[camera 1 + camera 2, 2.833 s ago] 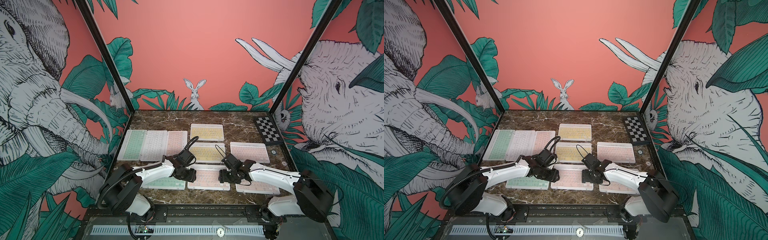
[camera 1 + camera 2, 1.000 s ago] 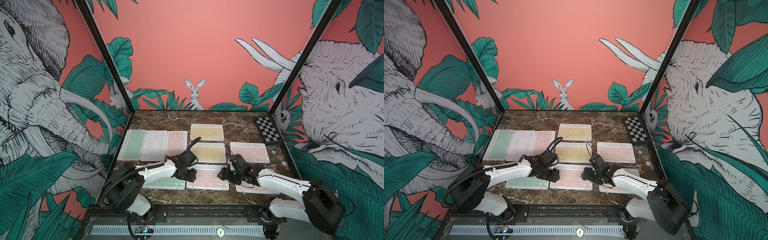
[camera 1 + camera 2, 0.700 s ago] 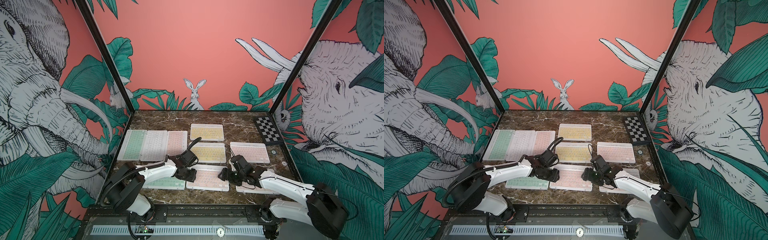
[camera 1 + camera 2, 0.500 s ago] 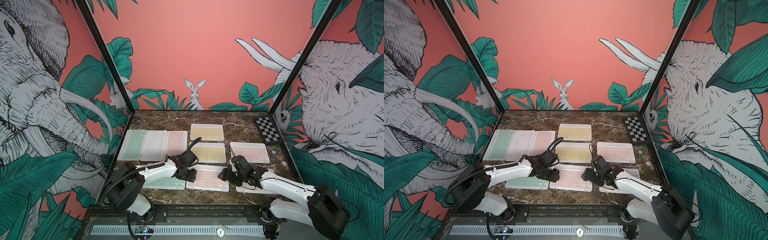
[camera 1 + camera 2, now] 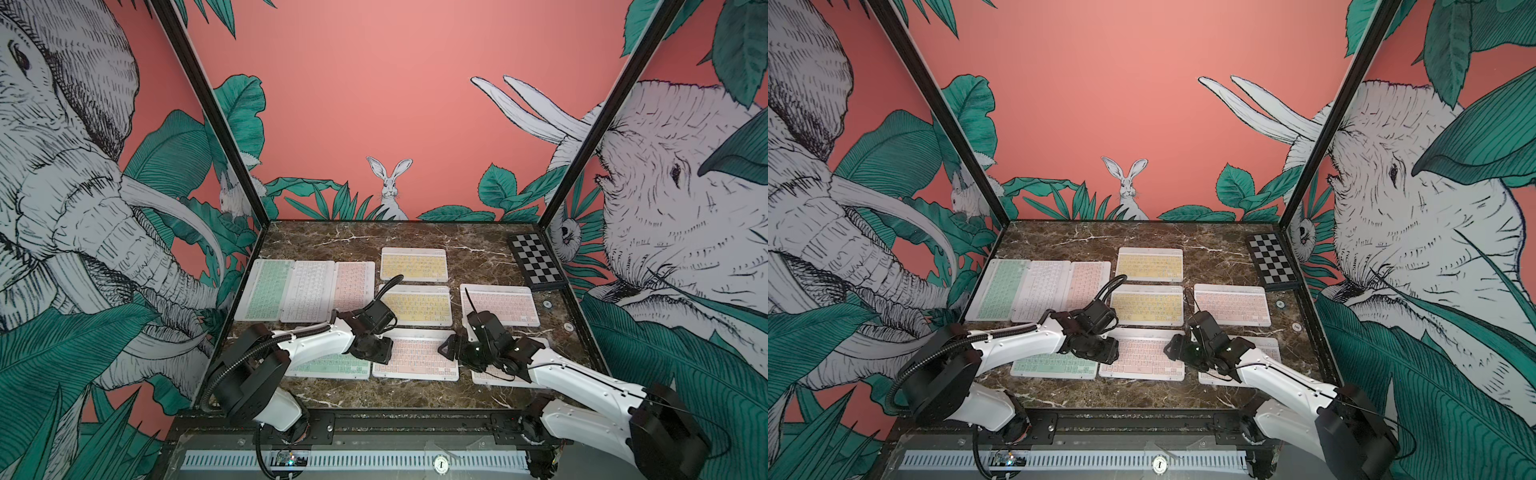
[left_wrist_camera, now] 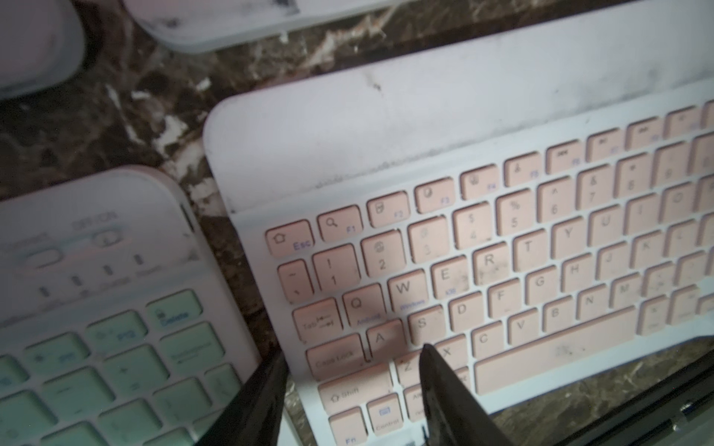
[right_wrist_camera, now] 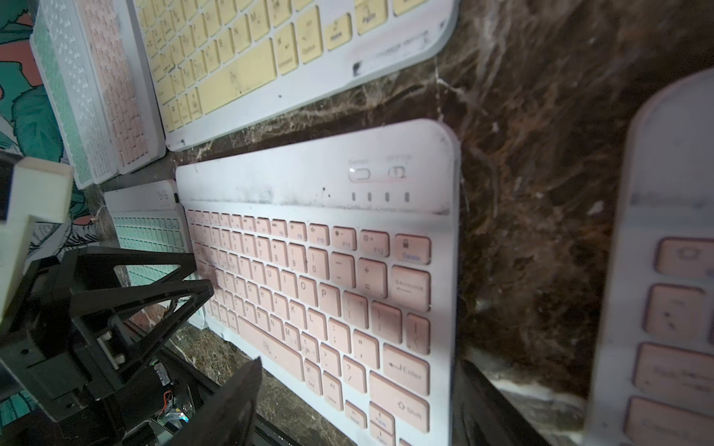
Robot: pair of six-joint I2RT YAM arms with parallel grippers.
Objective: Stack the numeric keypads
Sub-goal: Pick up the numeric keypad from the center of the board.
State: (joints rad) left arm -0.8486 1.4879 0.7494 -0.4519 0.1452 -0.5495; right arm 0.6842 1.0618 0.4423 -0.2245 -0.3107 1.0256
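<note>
Lying flat on the marble tabletop, the pink keypad had a mint-green keypad just beside its left end and a yellow keypad just behind it. The left gripper straddled its left edge, jaws narrowly parted, grip impossible to tell. The right gripper hovered at its right end, jaws spread wide.

Front-R pink keypad mostly behind R arm.

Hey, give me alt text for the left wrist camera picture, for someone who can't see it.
A white-framed keyboard with pink keys lies on a dark marble table, with the two black tips of the left pincer straddling its short edge beside Caps Lock. A mint-green keyboard lies alongside, across a narrow gap.
</note>
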